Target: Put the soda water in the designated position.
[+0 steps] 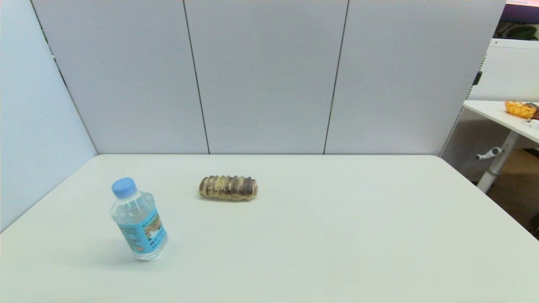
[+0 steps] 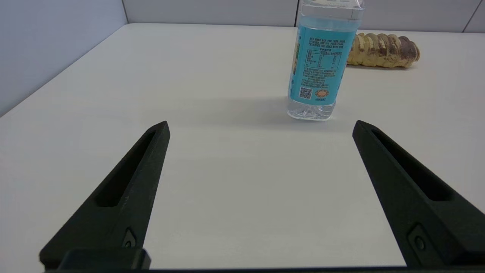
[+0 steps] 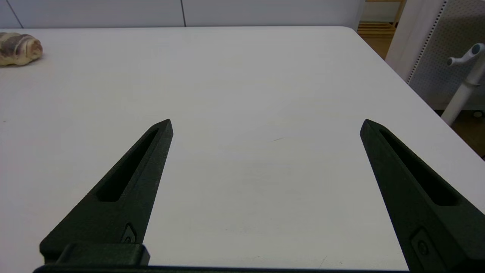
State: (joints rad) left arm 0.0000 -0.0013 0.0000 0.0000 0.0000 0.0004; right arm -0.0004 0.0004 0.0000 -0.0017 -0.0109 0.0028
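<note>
With the soda water (image 1: 139,219) standing upright on the left of the bench (image 1: 337,235), near the released left gripper (image 2: 260,127), that gripper should straddle its label squarely before squeezing, while the right gripper (image 3: 266,125) waits spread over bare bench.

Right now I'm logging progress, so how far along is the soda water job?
Nothing looks done: the soda water stands upright and ungrasped on the table, in front of the brown ridged object. In hand: nothing; the left end effector is open, short of the bottle. The right end effector is open over bare tabletop. Left: grasp, carry, set down.
</note>
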